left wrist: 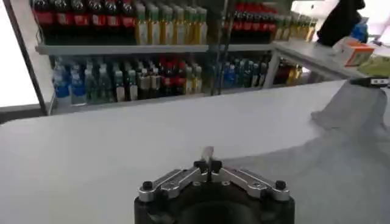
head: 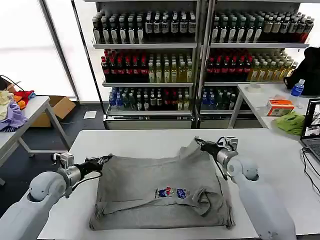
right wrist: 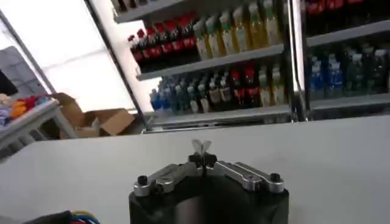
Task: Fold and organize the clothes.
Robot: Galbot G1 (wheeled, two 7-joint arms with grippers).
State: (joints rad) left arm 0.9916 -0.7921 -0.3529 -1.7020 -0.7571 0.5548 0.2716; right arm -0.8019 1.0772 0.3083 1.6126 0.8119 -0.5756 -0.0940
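Grey shirt (head: 160, 192) on white table (head: 125, 140), both tools pinching its far edge, bottle shelves (head: 200, 60) behind

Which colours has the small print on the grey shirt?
Red and blue on the grey shirt; the print shows best in the head view.

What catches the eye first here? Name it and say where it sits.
The grey shirt spread on the white table, its far right corner pinched and lifted by the right gripper. The left gripper sits at its left edge. Behind stand shelves of bottles.
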